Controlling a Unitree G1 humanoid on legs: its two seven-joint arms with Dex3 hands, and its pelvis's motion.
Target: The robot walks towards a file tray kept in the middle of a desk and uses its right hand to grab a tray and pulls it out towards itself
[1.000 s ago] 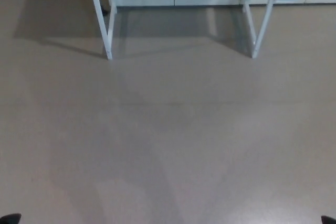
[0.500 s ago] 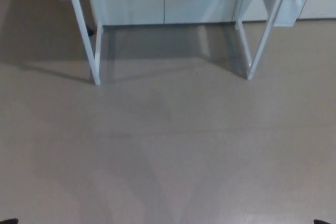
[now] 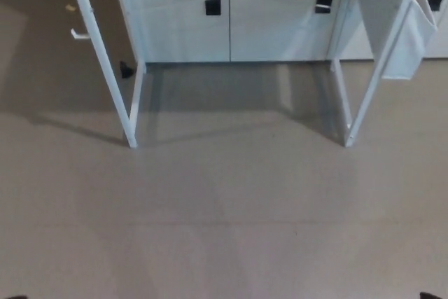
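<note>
No file tray shows, and the desk top is out of the picture. Only the desk's white metal legs appear, the left leg [image 3: 105,68] and the right leg [image 3: 374,75] slanting down to feet on the grey floor ahead of me. A thin dark sliver of my right hand [image 3: 430,296] touches the bottom right corner. A fainter sliver of my left hand [image 3: 10,297] sits at the bottom left corner. Both are too small to read.
Behind the desk legs stand white cabinets [image 3: 175,33] with black handles [image 3: 213,0]. A white pocket [image 3: 414,40] hangs by the right leg. A small black object [image 3: 125,70] lies on the floor near the left leg. Bare grey floor [image 3: 231,222] stretches between me and the desk.
The whole picture has shifted: the desk legs sit lower and larger, and the cabinet handles and hanging pocket have come into view. The dark slivers at the bottom corners have shrunk.
</note>
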